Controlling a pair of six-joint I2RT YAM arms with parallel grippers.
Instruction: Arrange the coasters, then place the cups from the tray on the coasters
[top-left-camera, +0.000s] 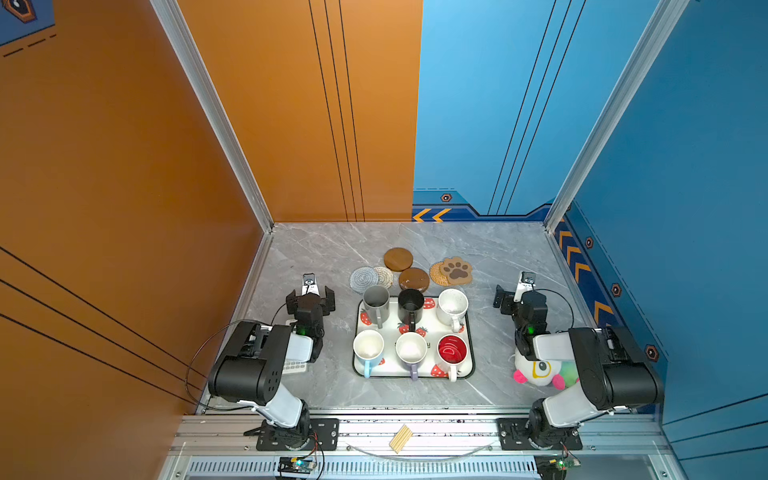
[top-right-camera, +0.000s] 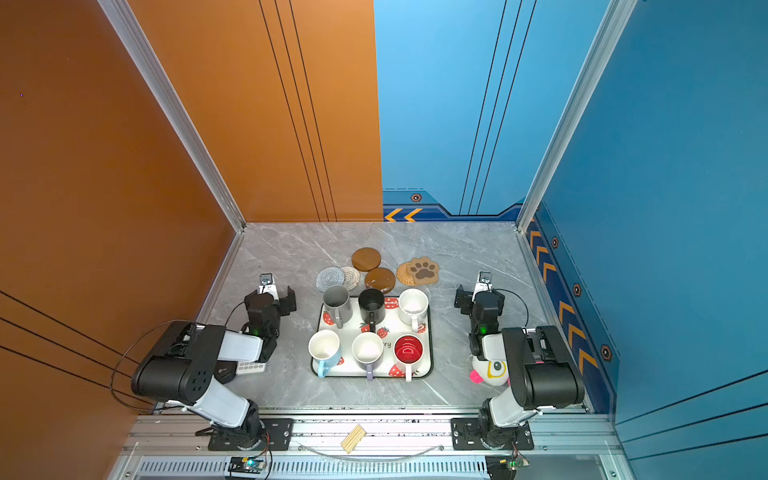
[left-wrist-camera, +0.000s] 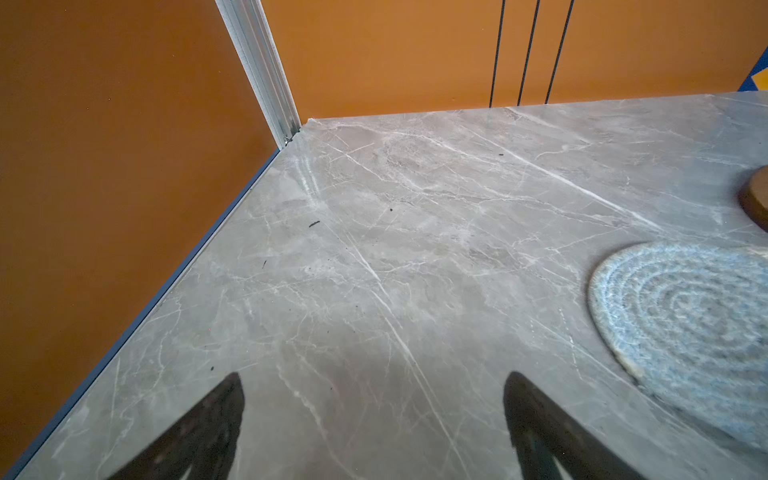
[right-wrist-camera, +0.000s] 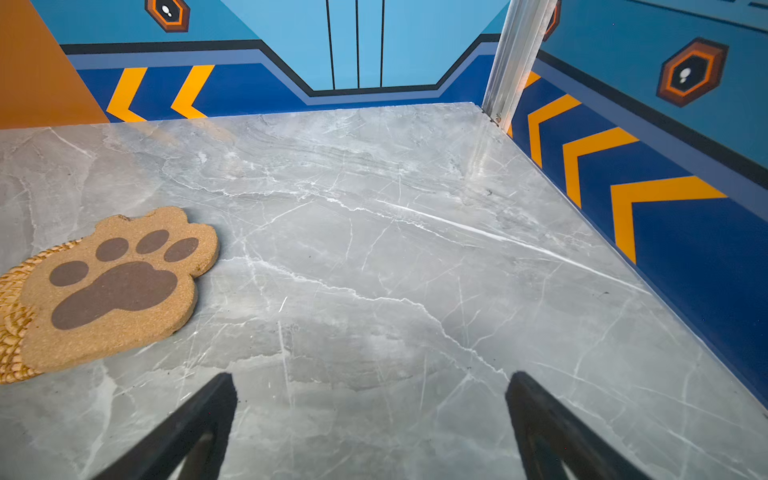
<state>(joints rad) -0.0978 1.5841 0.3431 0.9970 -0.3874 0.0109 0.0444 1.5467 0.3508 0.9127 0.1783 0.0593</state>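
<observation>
The white strawberry tray (top-left-camera: 356, 365) holds the cups: tall grey (top-left-camera: 376, 305), black (top-left-camera: 410, 307), speckled white (top-left-camera: 452, 307), blue (top-left-camera: 368, 349), lilac (top-left-camera: 411, 351) and red-inside (top-left-camera: 452, 351). Behind it lie the coasters: grey woven (top-left-camera: 362, 278), overlapping cream woven (top-left-camera: 385, 276), two brown discs (top-left-camera: 398, 259) (top-left-camera: 414, 279), and a paw shape (right-wrist-camera: 116, 286) resting on tan rattan (right-wrist-camera: 12, 324). My left gripper (top-left-camera: 310, 296) hangs open left of the tray, near the grey woven coaster (left-wrist-camera: 685, 324). Right of the tray, my right gripper (top-left-camera: 521, 297) is open and empty.
A white plush toy (top-left-camera: 540, 372) with pink parts lies under the right arm. A small white keypad (top-left-camera: 295, 366) and a black disc (top-right-camera: 224, 371) lie under the left arm. A bundle of wooden sticks (top-left-camera: 401, 437) rests on the front rail. Walls enclose three sides.
</observation>
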